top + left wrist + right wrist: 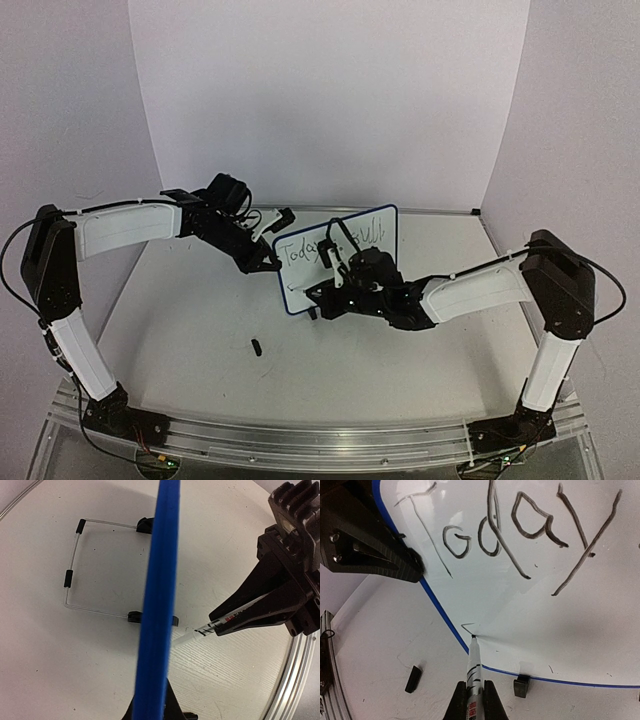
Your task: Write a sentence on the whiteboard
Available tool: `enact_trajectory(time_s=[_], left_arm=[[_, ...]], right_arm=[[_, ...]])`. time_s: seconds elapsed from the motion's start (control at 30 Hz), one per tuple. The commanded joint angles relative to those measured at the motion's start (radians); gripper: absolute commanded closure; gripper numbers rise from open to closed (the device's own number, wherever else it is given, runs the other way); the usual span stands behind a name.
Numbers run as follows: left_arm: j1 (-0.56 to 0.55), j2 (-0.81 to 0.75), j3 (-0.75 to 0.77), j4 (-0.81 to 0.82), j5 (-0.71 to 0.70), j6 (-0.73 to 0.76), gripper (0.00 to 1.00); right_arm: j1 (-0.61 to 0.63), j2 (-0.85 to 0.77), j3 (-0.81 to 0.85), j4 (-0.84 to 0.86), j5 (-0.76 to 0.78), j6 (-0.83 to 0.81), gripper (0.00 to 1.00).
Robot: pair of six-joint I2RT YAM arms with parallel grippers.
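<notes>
The whiteboard [298,282], white with a blue rim [162,555], stands on the table on black clip feet [521,685] and a wire stand [74,575]. The sentence [305,250] reads "Today" [510,525] on the top line, with more marks to its right. A short angled stroke [467,626] sits at the lower left. My left gripper [268,262] is shut on the board's left rim [155,700]. My right gripper [338,278] is shut on a black-and-white marker [474,662]. The marker tip touches the board by that stroke.
The marker's black cap [257,348] lies on the table in front of the board, left of the marker [413,678]. A white backdrop curves up behind the table. A metal rail [300,435] runs along the near edge.
</notes>
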Motion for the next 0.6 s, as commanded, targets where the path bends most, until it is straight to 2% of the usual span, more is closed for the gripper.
enact_trajectory(time_s=[0.0, 0.57], left_arm=[[-0.004, 0.025, -0.012, -0.061, -0.093, 0.039, 1.00], [-0.004, 0.025, -0.011, -0.062, -0.092, 0.039, 1.00]], right_arm=[[-0.004, -0.005, 0.000, -0.006, 0.088, 0.001, 1.00], [-0.006, -0.087, 0.013, 0.018, 0.080, -0.020, 1.00]])
